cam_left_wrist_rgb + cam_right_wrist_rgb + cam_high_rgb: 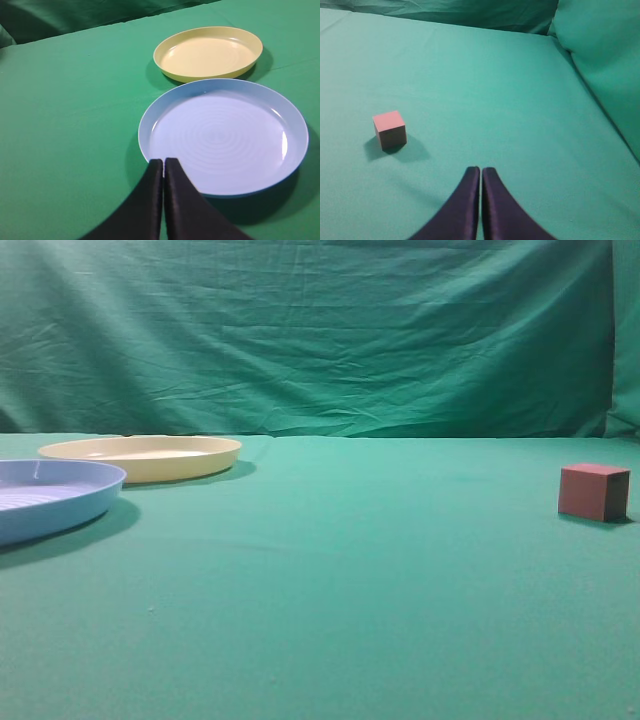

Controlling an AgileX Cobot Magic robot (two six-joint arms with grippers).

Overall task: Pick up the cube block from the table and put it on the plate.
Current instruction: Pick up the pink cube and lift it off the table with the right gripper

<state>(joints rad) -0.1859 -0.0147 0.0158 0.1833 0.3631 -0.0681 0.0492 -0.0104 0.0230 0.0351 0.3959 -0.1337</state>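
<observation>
The reddish cube block (pixel 594 492) sits on the green table (pixel 340 570) at the far right. In the right wrist view the cube block (pixel 389 129) lies to the left of and beyond my right gripper (pixel 480 171), which is shut and empty. The cream-yellow plate (pixel 142 456) rests at the back left and is empty. In the left wrist view the yellow plate (pixel 208 53) lies beyond the blue plate. My left gripper (pixel 163 162) is shut and empty, its tips held well above the table. Neither gripper shows in the exterior view.
A light blue plate (pixel 50 498) sits at the left edge in front of the yellow plate; it fills the middle of the left wrist view (pixel 223 135). A wrinkled green backdrop (pixel 320 335) rises behind the table, and folds up at the right (pixel 600 55).
</observation>
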